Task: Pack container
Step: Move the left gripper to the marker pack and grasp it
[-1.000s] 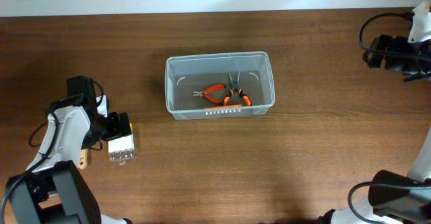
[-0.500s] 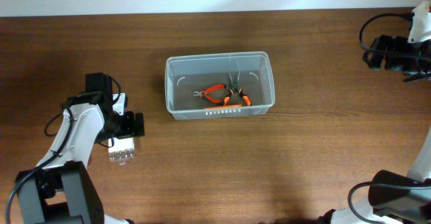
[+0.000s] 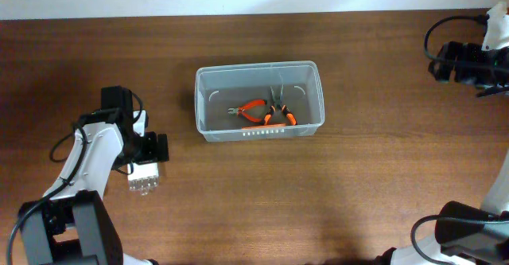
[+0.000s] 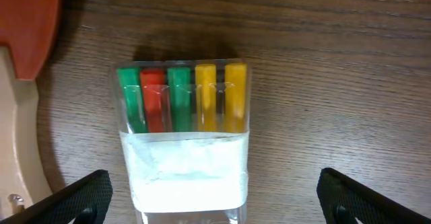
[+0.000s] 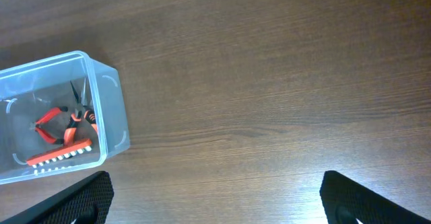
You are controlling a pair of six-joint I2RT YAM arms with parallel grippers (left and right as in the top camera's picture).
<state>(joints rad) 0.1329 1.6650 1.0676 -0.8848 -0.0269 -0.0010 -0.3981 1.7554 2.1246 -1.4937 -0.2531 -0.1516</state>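
The translucent clear plastic rectangular bin (image 3: 200, 106), with rounded corners and a rim, sits mid-table. It holds orange-handled pliers (image 3: 253, 111), black-and-orange-handled pliers (image 3: 278, 110) and an orange strip of bits (image 5: 60, 157) along one long wall. The left gripper (image 4: 215, 204) is spread wide, straddling a small clear case of green, red and yellow bits (image 4: 182, 136) and grasping nothing. The right gripper (image 5: 214, 200), equally spread, hovers well apart from the bin.

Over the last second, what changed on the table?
The left gripper shifted a little toward the container early on, then held still. It is open, over the clear case of coloured bits, and has taken hold of nothing. The clear case, the container, the pliers inside it and the open right gripper stayed put.
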